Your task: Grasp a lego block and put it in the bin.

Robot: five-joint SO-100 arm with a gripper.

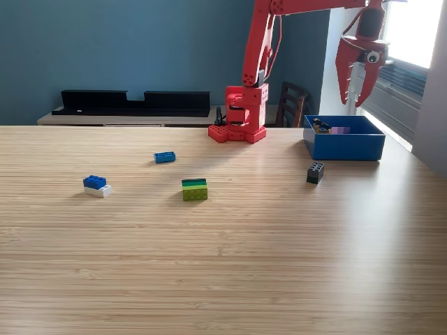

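Observation:
The bright blue bin stands on the wooden table at the exterior view's right, with a purple block and a dark piece inside. My red gripper hangs well above the bin, pointing down, nearly closed, with nothing between its fingers. Loose lego blocks lie on the table: a black one just in front of the bin, a green stack in the middle, a small blue one, and a blue-on-white pair at the left.
The arm's red base is fixed at the table's far edge. A black shelf and a dark chair stand behind the table. A bright window is at the right.

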